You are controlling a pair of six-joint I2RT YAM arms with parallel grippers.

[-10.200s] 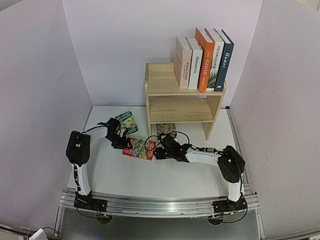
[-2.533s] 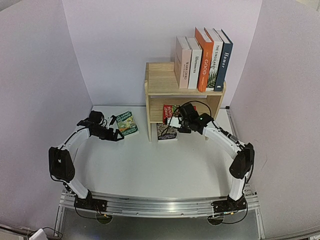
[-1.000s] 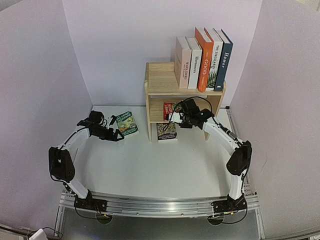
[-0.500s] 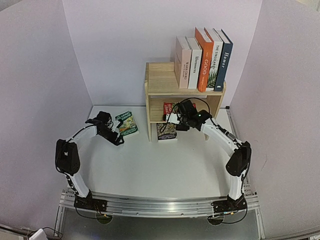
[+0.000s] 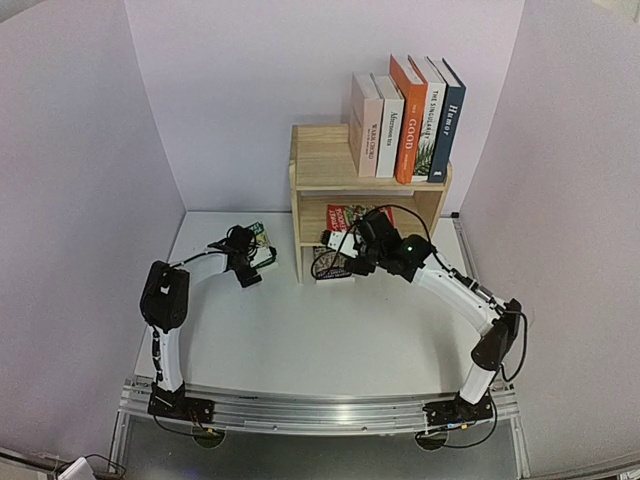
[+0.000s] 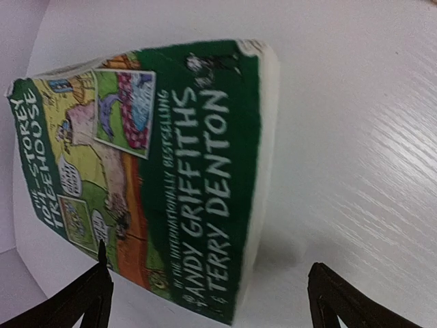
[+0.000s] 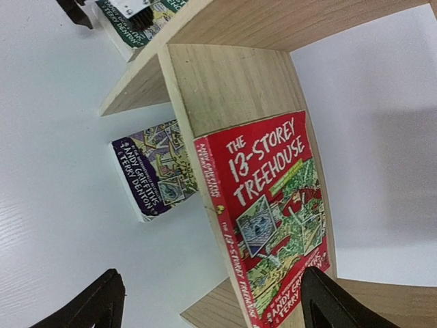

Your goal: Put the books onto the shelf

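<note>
- Over the last half second the left arm has moved a little to the right, and the left gripper (image 5: 250,270) now hangs right over the green book (image 6: 157,171). The right gripper (image 5: 338,245) has let go and backed a little way out of the shelf (image 5: 325,165).
- The left fingers (image 6: 95,301) are spread as wide as they go and hold nothing. One sits on each side of the green book's near end; whether either one touches it, I can't tell.
- The green book lies flat on the white table (image 5: 300,330), cover up, just left of the shelf.
- The dark book (image 7: 153,178) lies flat on the table at the foot of the shelf, partly tucked under the lower board.
- The red book (image 7: 266,212) sits on the lower board near its middle, cover towards the right wrist camera. Flat or leaning – I can't make out which.
- The right fingers (image 7: 102,301) are wide apart and empty, just in front of the red book and clear of it.
- Five tall books (image 5: 405,115) stand upright in a row at the right end of the top board, with the orange one in the middle.
</note>
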